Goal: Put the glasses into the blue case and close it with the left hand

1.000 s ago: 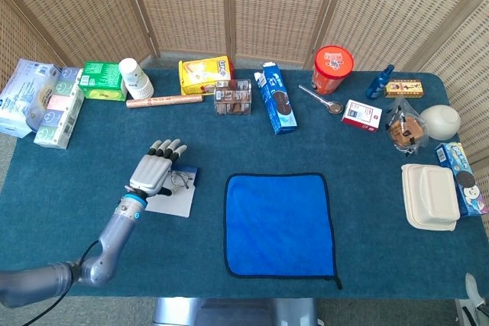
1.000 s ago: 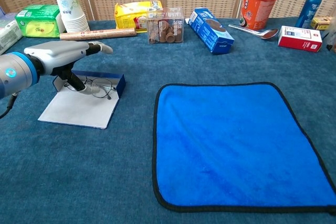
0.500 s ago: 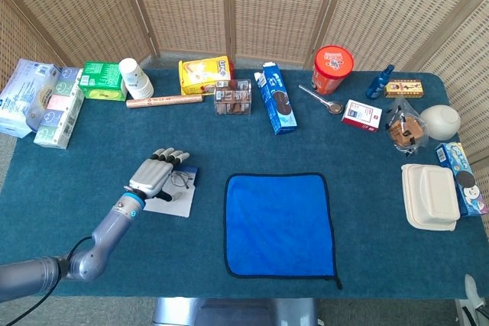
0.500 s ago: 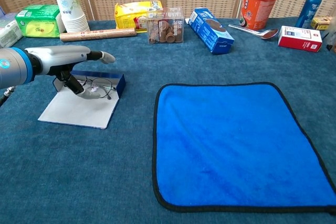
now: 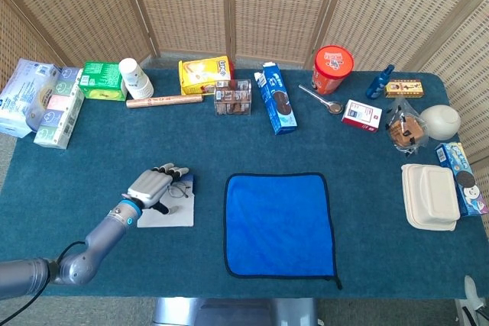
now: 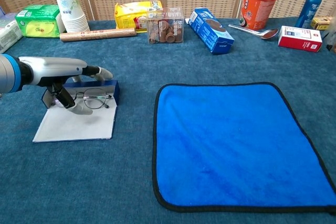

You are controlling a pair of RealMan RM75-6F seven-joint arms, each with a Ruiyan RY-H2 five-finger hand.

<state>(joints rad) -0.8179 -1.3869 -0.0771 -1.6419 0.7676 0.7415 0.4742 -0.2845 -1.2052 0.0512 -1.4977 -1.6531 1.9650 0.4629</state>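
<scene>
Dragged nearer, the blue case (image 6: 79, 119) lies open; left hand (image 6: 63, 74) hides whether it grips the glasses (image 6: 93, 99).

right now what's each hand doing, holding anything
Left hand: over the open blue case and glasses; whether it grips anything cannot be told.
Right hand: only partly in view, at the edge.

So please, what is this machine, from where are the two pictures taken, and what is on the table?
It is a robot with two arms, each ending in a hand with fingers. One picture looks down from its head, the other looks forward from its chest. The right hand shows only in part, at the edge of the head picture; the left hand reaches over the glasses, which lie in the open blue case, but whether it grips them is unclear. Beside the case lies a blue cloth. At the back of the table stand boxes, paper cups and a red tub.
</scene>
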